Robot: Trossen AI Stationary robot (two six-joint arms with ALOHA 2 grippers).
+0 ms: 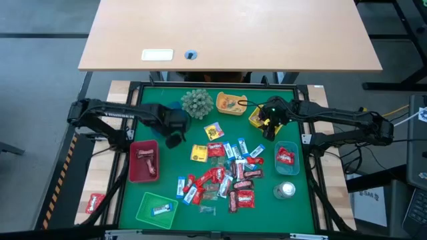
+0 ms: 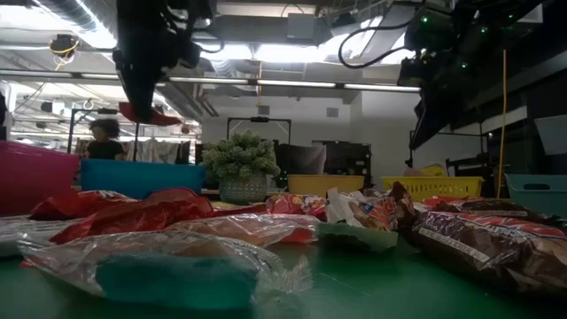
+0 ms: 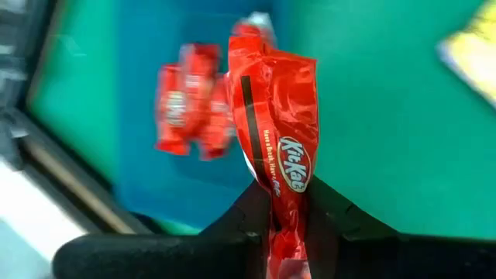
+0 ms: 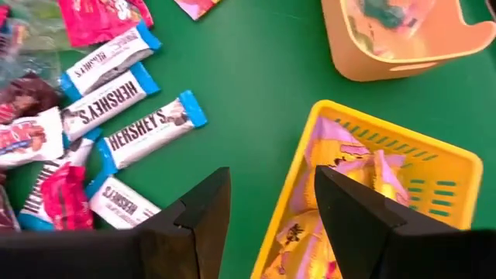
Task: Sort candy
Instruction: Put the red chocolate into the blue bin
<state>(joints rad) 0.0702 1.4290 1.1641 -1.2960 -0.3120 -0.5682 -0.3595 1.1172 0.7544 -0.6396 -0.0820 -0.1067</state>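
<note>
1. Red foil, nearest of all in the left wrist view: a KitKat bar (image 3: 280, 132) clamped between the left gripper (image 3: 283, 225) fingers (image 3: 240, 221), standing upright out of them, white logo readable on the wrapper.
2. From above, left gripper (image 1: 175, 137) hanging just beyond the red tray (image 1: 132, 175), over a blue tray; in the low view, the red bar (image 2: 149, 113) dangling high at upper left.
3. Below the held bar, blurred: two more red KitKats (image 3: 190, 112) lying in the blue tray.
4. Right gripper (image 4: 267, 213) with jaws apart, nothing between them, poised over the edge of the yellow basket (image 4: 442, 167); pale pink-yellow sweets (image 4: 364, 167) inside it.
5. Overhead, right gripper (image 1: 269, 122) at the mat's far right, beside the basket (image 1: 255, 119).
6. Near that gripper on the mat: blue-white Hershey's bars (image 4: 147, 128) lying flat, side by side and slanted, with red packets (image 4: 66, 194) next to them.
7. Main candy pile (image 1: 223, 177) in the middle of the mat: red, blue-white and dark brown wrappers touching and overlapping; one yellow packet (image 1: 199, 153) at its left edge.
8. Sorted already: one blue-white bar in the green tray (image 1: 143, 212), red packets in the right tray (image 1: 293, 150), silvery pieces in a clear cup (image 1: 285, 190).
9. Farther back: orange tray (image 1: 233, 111) and spiky plant ball (image 1: 195, 102) at the mat's far edge.
10. Off the mat, front left: one red packet (image 1: 94, 202) on the wooden rim.
</note>
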